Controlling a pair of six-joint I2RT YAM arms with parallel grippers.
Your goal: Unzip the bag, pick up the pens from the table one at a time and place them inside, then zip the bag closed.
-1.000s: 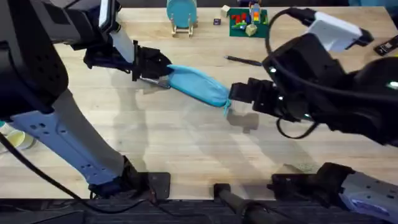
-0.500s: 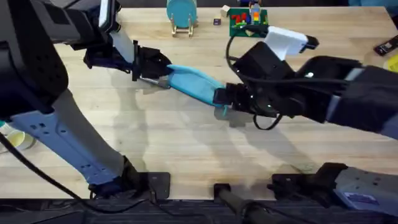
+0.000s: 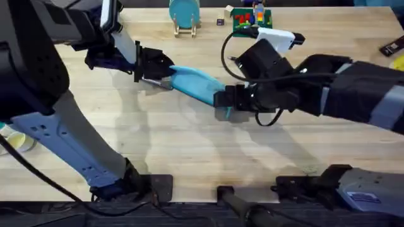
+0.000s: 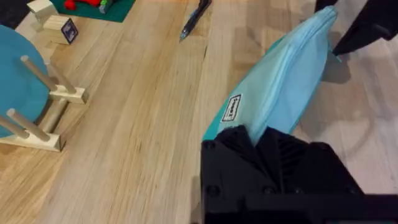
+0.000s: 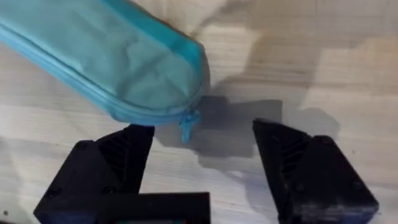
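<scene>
While the left gripper is pinching one end of the turquoise pencil pouch and holding it up off the wooden table, the right gripper is hovering at the pouch's other end, fingers spread, with the small zipper pull hanging between them. A black pen is lying on the table beyond the pouch.

overhead downward, wrists close, bag shared
</scene>
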